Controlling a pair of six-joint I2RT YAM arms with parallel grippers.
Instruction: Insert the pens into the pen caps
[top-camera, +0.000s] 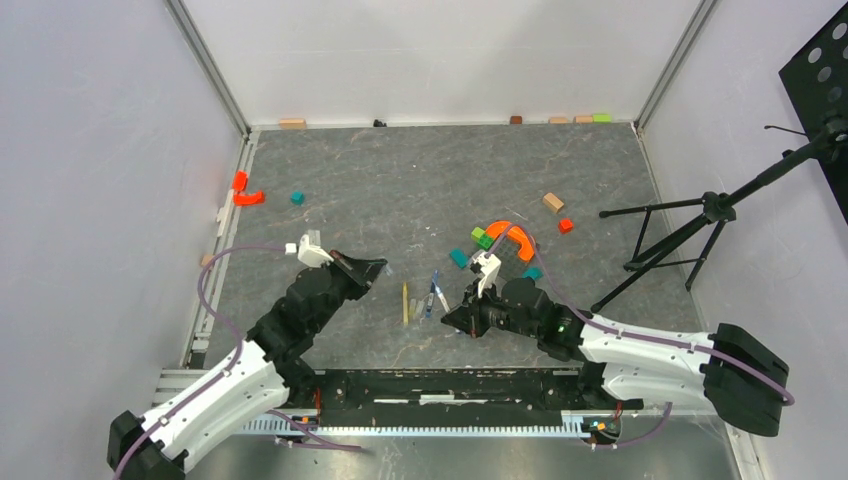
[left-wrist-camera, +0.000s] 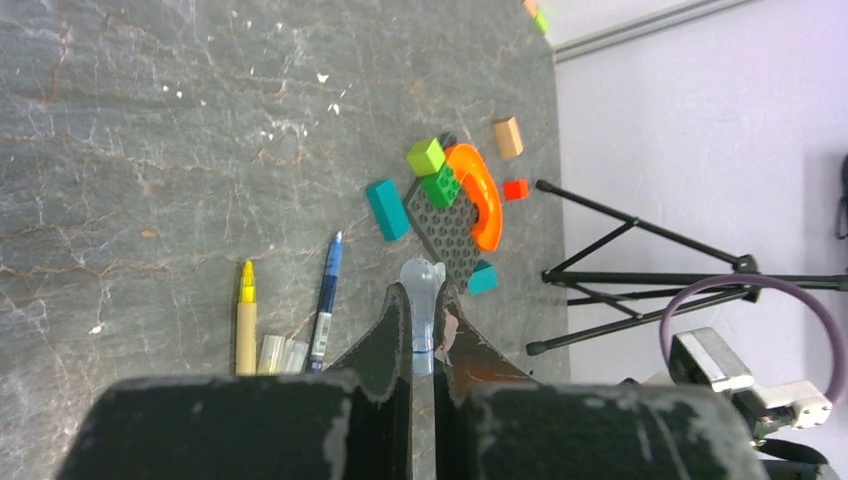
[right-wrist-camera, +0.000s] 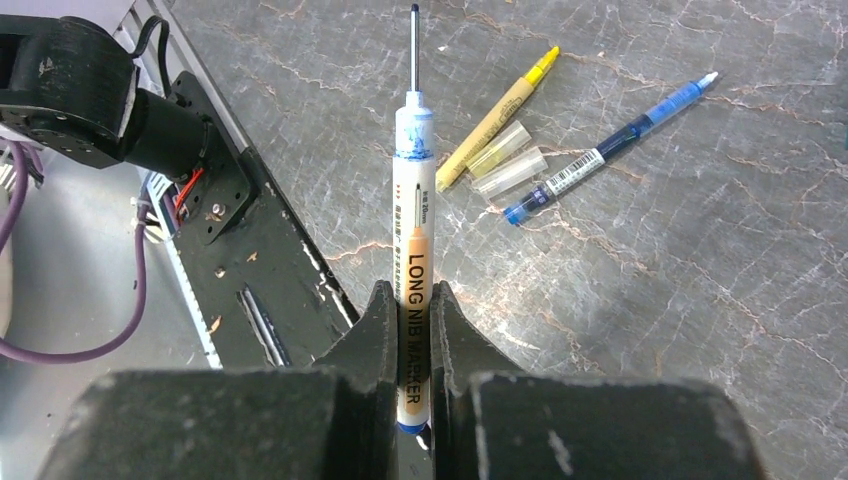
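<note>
Right gripper (right-wrist-camera: 412, 292) is clamped on a white long-nib marker (right-wrist-camera: 413, 200), fingers pinching the lower half of the barrel. Left gripper (left-wrist-camera: 422, 290) is closed on a pale see-through cap (left-wrist-camera: 421, 280) that pokes out past its fingertips. So both halves of one pair are up off the table (right-wrist-camera: 700, 300) and I'd say this is the line-up-and-push-together step.

The marker's long axis runs straight out along the right fingers, thin nib leading, away from the wrist. The cap sits the same way in the left fingers, lengthwise and sticking forward. I can't tell whether its open mouth is the end facing out.

From the top view the two grippers aim roughly at each other but are well apart, and not on one line. Next move, I reckon: get both axes onto that line, then ease the nib in slowly, since it looks skinny and any offset could bend it.

Between the arms, flat on the table: a yellow pen (right-wrist-camera: 497, 115), a blue pen (right-wrist-camera: 610, 145) and two loose caps (right-wrist-camera: 505, 160) just beside the yellow one.
</note>
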